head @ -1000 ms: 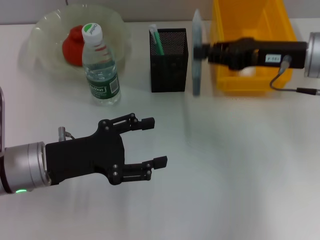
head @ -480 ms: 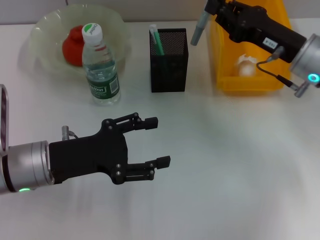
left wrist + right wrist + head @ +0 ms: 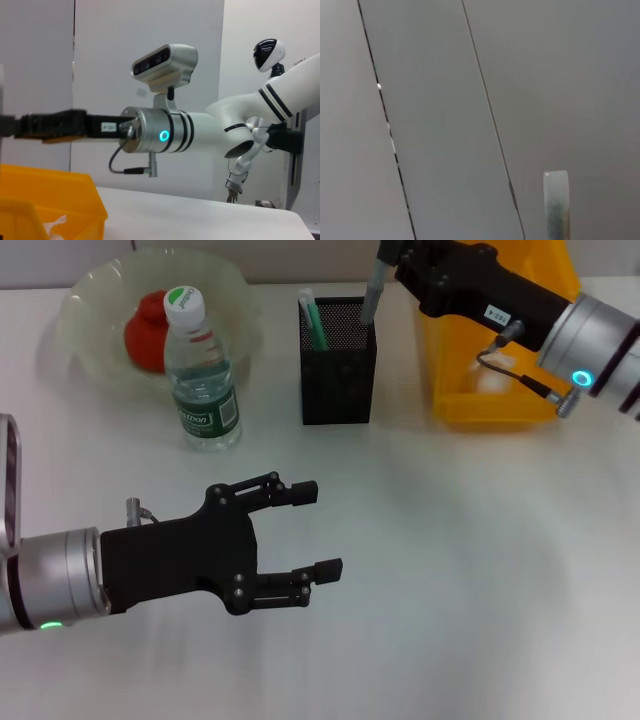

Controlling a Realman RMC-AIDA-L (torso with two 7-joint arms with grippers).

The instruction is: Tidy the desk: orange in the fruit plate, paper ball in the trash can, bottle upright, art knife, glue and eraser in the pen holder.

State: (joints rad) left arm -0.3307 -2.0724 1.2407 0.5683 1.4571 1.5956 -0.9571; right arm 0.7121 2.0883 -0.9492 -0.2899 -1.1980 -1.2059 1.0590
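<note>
My right gripper (image 3: 392,262) is shut on the grey glue (image 3: 373,288), which is nearly upright with its lower end at the open top of the black mesh pen holder (image 3: 338,370). The glue's tip (image 3: 556,202) also shows in the right wrist view. The mint-green art knife (image 3: 315,323) stands inside the pen holder. The orange (image 3: 146,330) lies in the fruit plate (image 3: 85,310). In front of the plate, the bottle (image 3: 203,375) stands upright. The paper ball (image 3: 54,224) lies in the yellow trash can (image 3: 470,405). My left gripper (image 3: 318,528) hovers open over the table. The eraser is out of view.
The right arm (image 3: 560,325) reaches across above the trash can from the right. The left arm (image 3: 60,575) comes in low from the left over the white table (image 3: 470,570). The pen holder stands between the bottle and the trash can.
The right gripper has swung the glue from beside the trash can leftward to over the pen holder. The left gripper has barely shifted.
</note>
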